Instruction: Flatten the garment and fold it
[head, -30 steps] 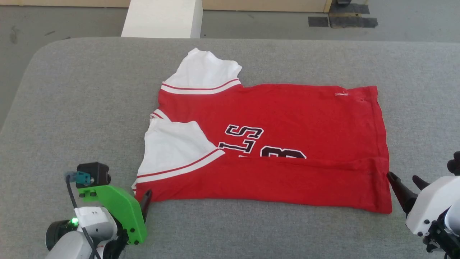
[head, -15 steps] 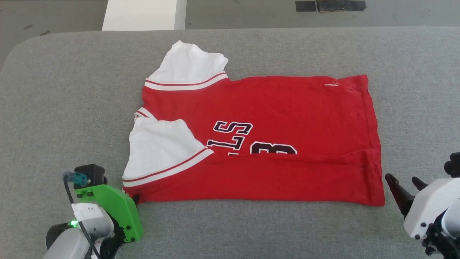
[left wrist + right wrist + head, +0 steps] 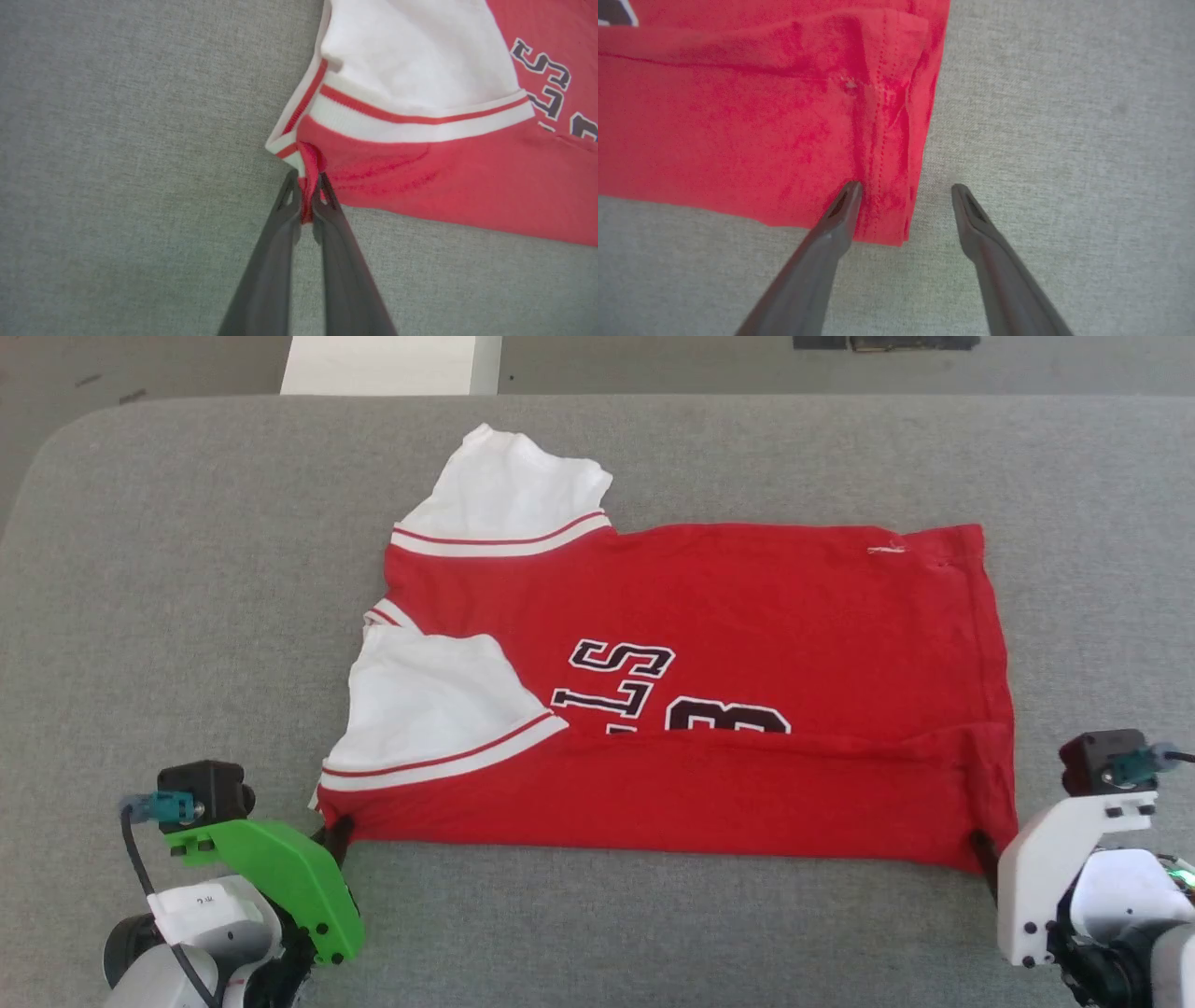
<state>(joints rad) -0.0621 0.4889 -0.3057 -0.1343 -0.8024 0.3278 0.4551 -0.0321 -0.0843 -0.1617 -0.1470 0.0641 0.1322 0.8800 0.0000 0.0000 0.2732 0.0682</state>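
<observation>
Here the shirt is laid partly folded on the grey surface; its near left corner is pinched by the left tool, while the right tool is held released astride the right corner, likely for a joint lift.

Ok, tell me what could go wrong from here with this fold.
The left gripper pinches only a thin corner of the garment; a pull could slip it free.
The right gripper is open, one finger over the hem corner, the other over the grey surface; closing might catch just one layer.
Lifting one-sided would likely skew the near fold.
</observation>
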